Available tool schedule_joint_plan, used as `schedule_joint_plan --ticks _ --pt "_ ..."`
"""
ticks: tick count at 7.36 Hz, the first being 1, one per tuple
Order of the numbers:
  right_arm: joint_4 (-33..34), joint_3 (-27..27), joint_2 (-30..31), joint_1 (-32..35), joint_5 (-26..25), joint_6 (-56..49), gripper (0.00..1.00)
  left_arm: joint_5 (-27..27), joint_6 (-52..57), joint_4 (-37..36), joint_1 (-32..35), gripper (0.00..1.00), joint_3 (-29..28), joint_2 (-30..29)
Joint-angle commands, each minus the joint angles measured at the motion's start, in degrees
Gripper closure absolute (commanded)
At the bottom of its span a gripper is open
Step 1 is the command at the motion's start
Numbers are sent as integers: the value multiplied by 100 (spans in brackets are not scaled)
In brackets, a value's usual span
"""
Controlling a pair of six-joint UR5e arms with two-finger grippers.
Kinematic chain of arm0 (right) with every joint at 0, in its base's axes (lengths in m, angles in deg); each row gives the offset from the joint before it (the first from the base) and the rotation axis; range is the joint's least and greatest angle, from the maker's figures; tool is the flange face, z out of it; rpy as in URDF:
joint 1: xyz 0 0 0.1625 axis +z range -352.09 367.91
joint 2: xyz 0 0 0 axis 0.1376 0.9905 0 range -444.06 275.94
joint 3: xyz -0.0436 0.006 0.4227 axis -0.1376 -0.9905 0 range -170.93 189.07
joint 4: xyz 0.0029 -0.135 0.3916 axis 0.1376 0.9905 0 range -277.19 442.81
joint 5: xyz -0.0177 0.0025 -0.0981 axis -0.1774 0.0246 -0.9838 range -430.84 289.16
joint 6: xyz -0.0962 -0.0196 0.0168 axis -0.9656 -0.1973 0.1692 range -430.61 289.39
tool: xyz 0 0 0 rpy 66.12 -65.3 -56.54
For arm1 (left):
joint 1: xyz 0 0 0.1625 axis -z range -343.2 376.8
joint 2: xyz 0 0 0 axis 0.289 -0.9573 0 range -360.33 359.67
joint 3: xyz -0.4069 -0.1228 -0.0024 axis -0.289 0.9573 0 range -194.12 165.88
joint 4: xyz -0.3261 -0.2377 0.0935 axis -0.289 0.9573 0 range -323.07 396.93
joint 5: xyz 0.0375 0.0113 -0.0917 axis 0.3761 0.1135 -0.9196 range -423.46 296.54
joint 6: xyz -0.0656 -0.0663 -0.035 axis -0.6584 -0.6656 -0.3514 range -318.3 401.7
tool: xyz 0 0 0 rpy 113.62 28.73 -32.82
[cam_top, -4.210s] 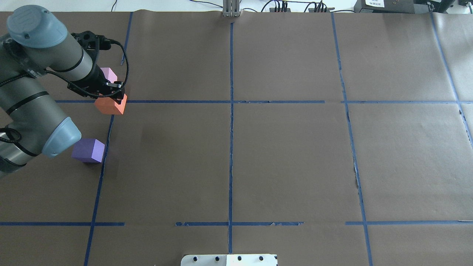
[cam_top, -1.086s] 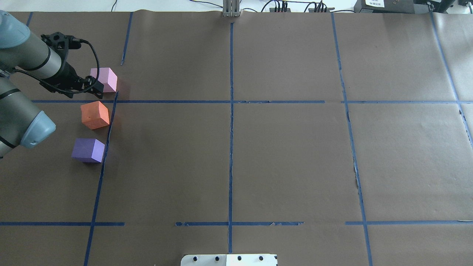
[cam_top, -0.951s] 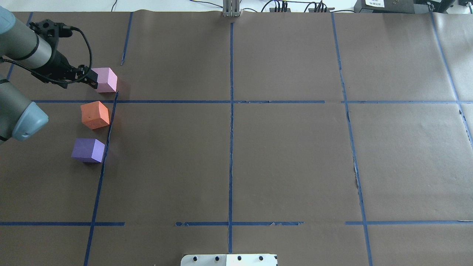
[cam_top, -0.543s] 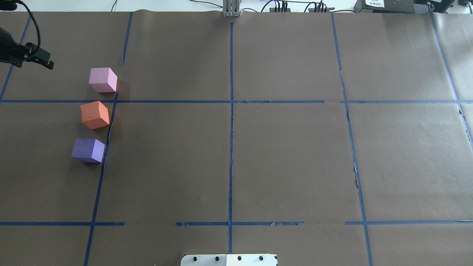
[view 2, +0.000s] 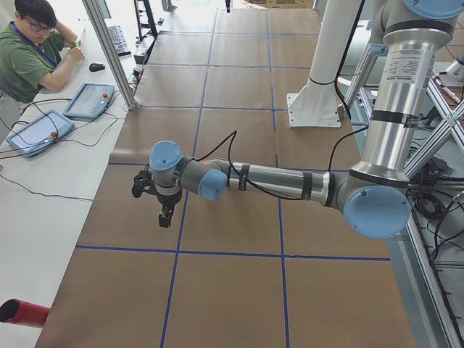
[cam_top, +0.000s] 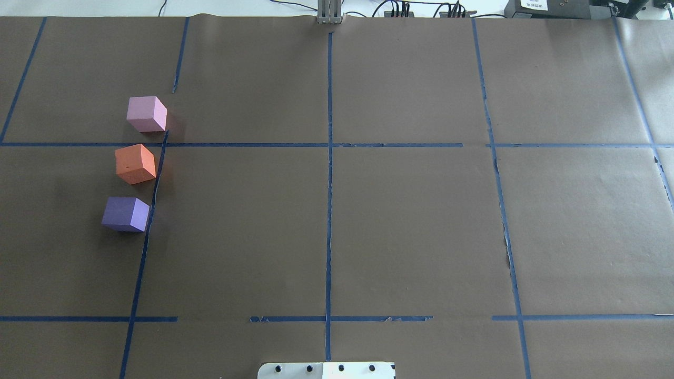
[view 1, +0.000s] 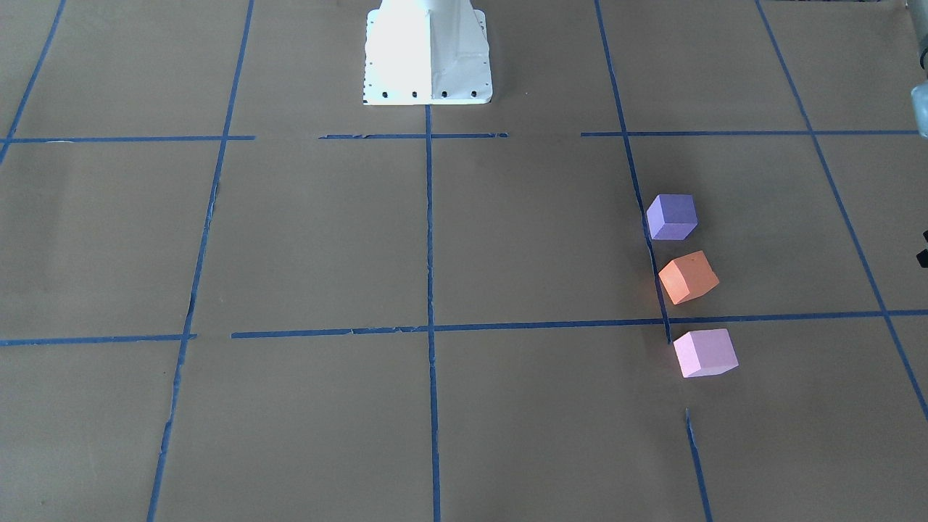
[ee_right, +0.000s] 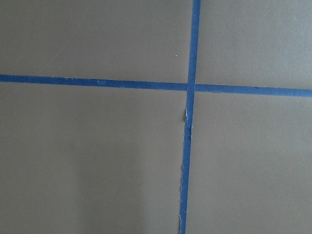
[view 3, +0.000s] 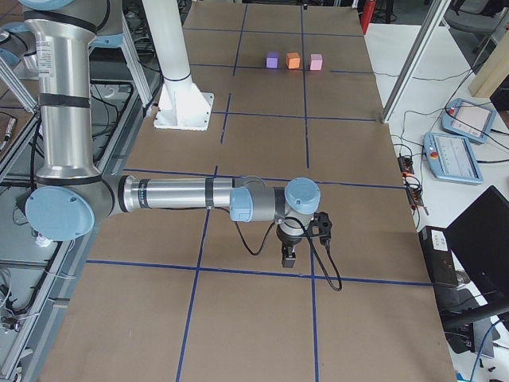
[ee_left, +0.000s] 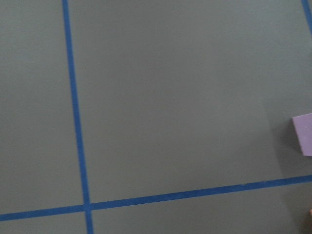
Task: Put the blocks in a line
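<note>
On the counter [cam_top: 410,221], three blocks stood in a spaced column at the overhead frame's left: pink block [cam_top: 147,113] uppermost, orange block [cam_top: 136,163] between, purple block [cam_top: 126,214] lowest. The left tool [view 2: 166,217] and right tool [view 3: 289,256] hung above the counter; whether open or closed could not be told.

The table [cam_top: 410,221] is covered in brown paper with a blue tape [cam_top: 329,210] grid. On the robot's left, three blocks rest in a row, not touching: pink block [cam_top: 147,113] farthest from the robot, orange block [cam_top: 136,163] between, purple block [cam_top: 125,214] nearest. A white base plate [cam_top: 326,370] sits at the middle of the robot-side edge.
</note>
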Motion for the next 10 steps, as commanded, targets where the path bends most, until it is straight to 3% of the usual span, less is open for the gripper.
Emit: schedule_joint_plan --ticks 1,5,10 --pt "0 0 0 0 0 0 0 -24 91 -42 145 0 -85 269" --pt "0 0 9 0 0 0 0 -24 968 -849 522 0 12 323" --pt "0 0 0 0 0 0 0 -24 1234 -982 664 0 153 419"
